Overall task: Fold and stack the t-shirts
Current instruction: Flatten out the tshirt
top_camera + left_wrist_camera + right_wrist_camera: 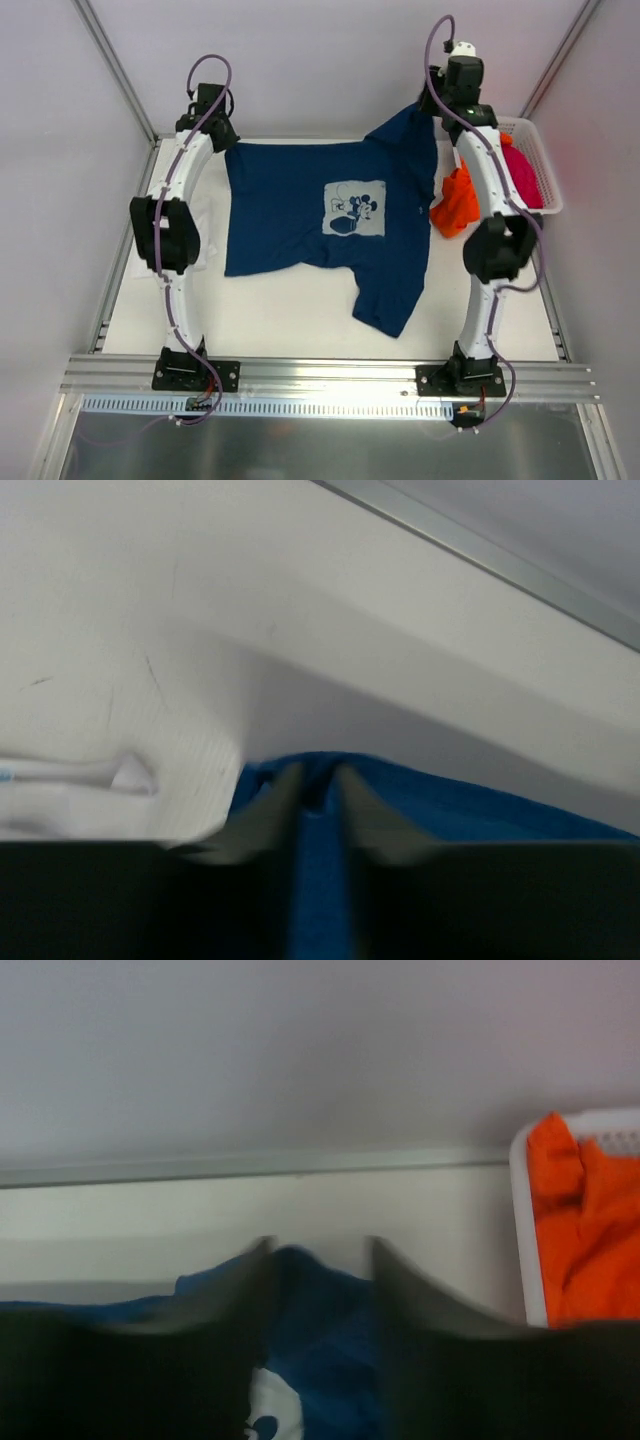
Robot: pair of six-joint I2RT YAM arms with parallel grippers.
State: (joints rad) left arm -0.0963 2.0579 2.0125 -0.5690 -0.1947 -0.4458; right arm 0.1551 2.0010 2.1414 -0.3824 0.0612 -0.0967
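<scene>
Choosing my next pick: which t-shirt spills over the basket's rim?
Orange t-shirt, draped over the basket rim; the magenta t-shirt sits inside, the navy t-shirt on the table.

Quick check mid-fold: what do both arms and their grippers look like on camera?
Both the left arm and right arm have white links, bulky black joint housings, looping mauve cables and black base plates. The left gripper and right gripper each show two dark grey tapered fingers.
</scene>
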